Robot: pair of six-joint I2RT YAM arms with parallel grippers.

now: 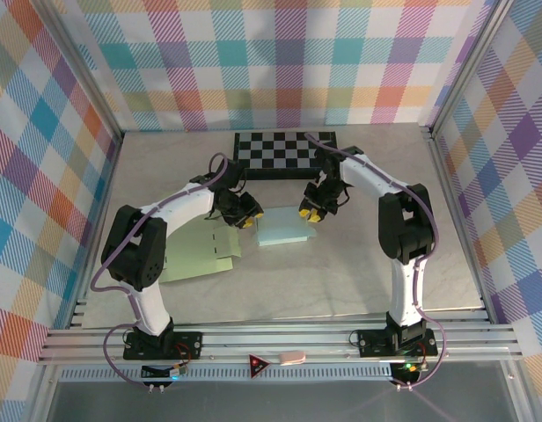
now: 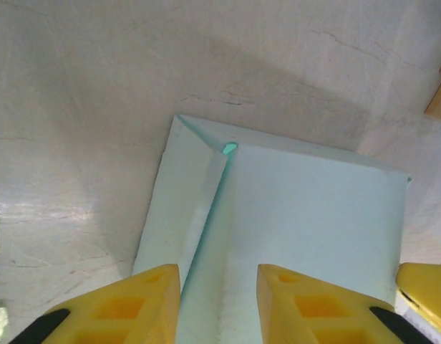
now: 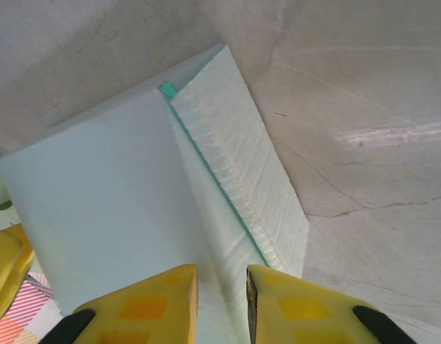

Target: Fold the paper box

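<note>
One wide grey table (image 1: 341,272), stone-veined and matte. A black-and-white checkerboard (image 1: 284,155) lies at its far edge. Left of centre are pale green sheets (image 1: 196,255), flat and die-cut with tabs.

Paper box (image 1: 282,230): mid-table, just right of the green sheets, between the two grippers. It is thin pale blue card with a smooth face, standing as a raised box with its lid panel over it. The left side wall stands, going down from the panel along a sharp crease. The right side wall (image 3: 242,165) likewise, its surface faintly ribbed.

Judgement: late. The side walls stand upright, but nothing is locked. Closing and tucking the lid are left.

Left gripper (image 1: 245,215): yellow fingers partly apart, straddling the left crease, nothing visibly pinched. Right gripper (image 1: 311,214): a narrower gap, astride the right crease, likewise nothing pinched. Whether the tips touch the card I cannot tell.

Smallest: a teal notch (image 2: 229,148) at the crease's far end.
</note>
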